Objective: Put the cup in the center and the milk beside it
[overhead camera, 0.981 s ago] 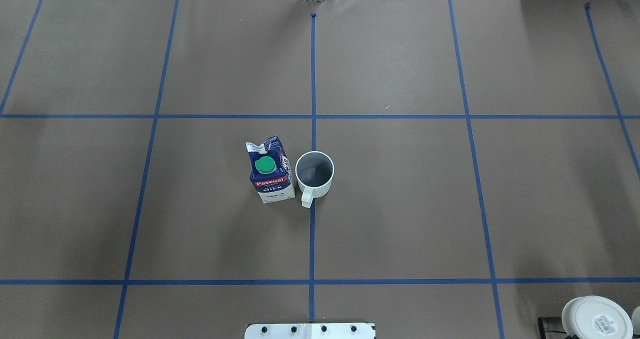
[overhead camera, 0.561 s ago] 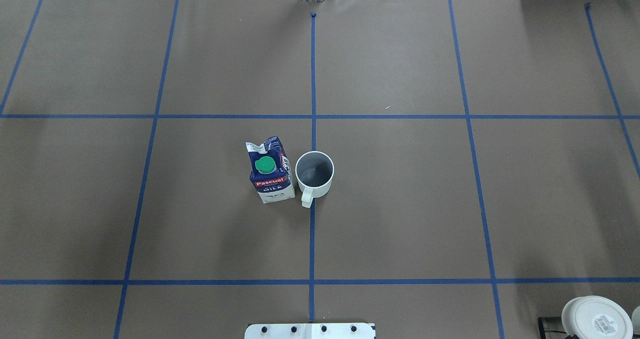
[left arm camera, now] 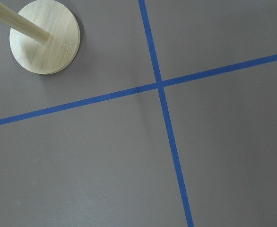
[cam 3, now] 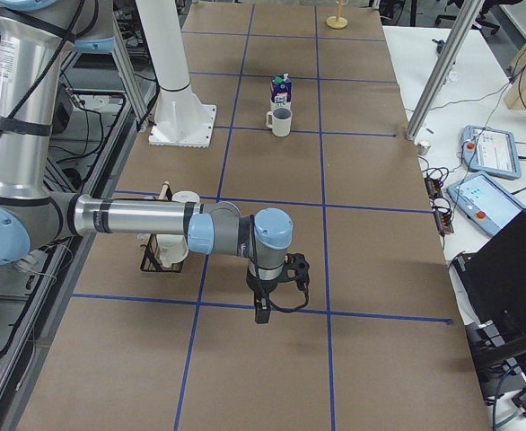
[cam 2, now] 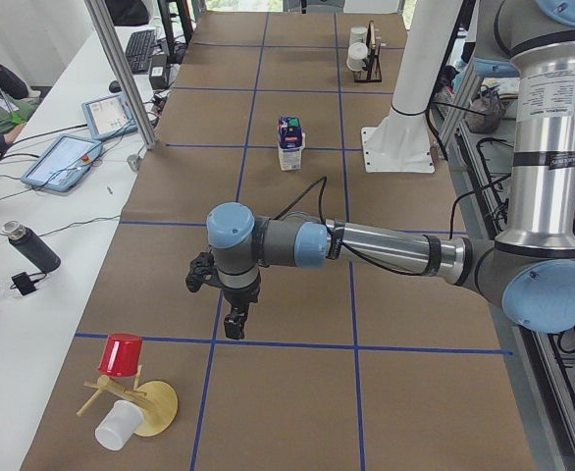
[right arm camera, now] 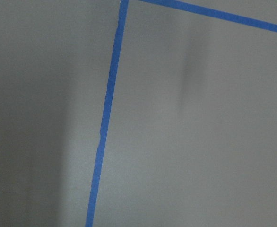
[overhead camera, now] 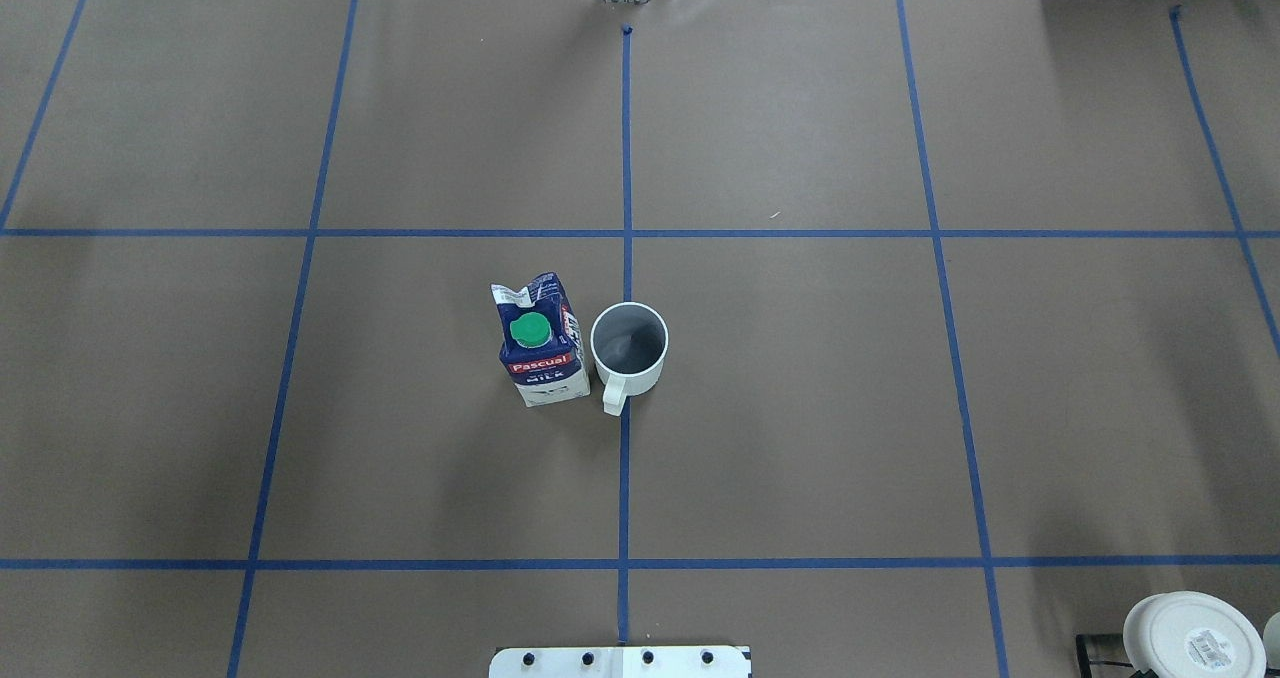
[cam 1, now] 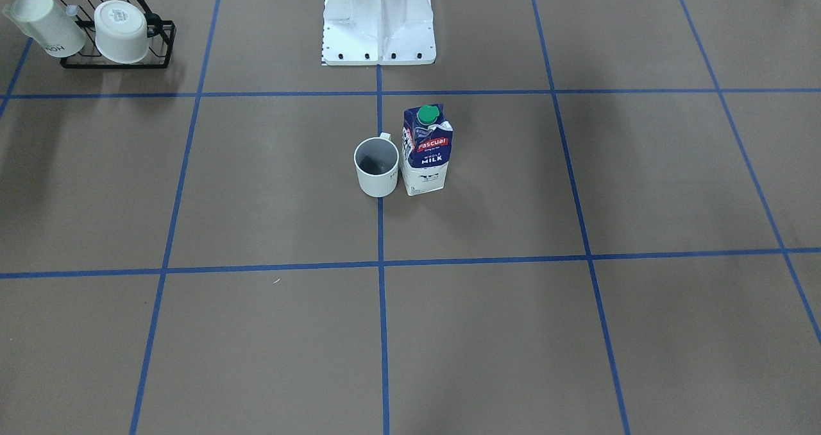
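Observation:
The cup (overhead camera: pixel 629 343), a white mug with a greyish inside, stands upright on the centre tape line, its handle toward the robot; it also shows in the front view (cam 1: pixel 376 165). The milk (overhead camera: pixel 540 348), a blue-and-white carton with a green cap, stands upright right beside it on the robot's left (cam 1: pixel 426 153). My left gripper (cam 2: pixel 234 329) hangs over the table's left end, far from both; I cannot tell if it is open or shut. My right gripper (cam 3: pixel 262 312) hangs over the right end, and I cannot tell its state either.
A black wire rack (cam 1: pixel 115 37) with two white cups stands near the robot's right side. A wooden stand (cam 2: pixel 130 392) with a red cup and a white cup sits at the left end. The white robot base (cam 1: pixel 378 18) stands behind the mug.

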Controlling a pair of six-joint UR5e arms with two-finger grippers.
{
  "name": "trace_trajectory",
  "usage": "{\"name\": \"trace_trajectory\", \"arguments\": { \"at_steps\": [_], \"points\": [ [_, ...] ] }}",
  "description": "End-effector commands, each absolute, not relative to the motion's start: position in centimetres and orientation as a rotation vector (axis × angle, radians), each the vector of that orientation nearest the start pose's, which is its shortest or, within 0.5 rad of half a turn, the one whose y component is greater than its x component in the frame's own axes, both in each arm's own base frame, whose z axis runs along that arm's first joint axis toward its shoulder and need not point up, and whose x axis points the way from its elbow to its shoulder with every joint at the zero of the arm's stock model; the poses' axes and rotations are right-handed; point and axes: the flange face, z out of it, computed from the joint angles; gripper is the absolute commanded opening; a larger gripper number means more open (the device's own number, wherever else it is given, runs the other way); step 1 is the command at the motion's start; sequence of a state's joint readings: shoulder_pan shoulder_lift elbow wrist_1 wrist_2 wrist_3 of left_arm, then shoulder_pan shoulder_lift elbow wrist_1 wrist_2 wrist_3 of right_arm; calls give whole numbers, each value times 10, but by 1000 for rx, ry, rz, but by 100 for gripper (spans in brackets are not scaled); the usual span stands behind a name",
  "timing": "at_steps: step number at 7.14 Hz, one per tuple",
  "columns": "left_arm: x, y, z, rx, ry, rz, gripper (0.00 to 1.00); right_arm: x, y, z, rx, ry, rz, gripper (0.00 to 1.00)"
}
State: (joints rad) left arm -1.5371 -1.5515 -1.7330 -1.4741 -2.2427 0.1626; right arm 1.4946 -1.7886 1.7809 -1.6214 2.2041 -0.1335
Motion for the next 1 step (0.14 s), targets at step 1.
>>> {"name": "trace_trajectory", "arguments": {
  "at_steps": [1],
  "points": [
    [-55,-485,606,85,669,203,99,44,-400,666,-38,-636,-185,100]
  ]
}}
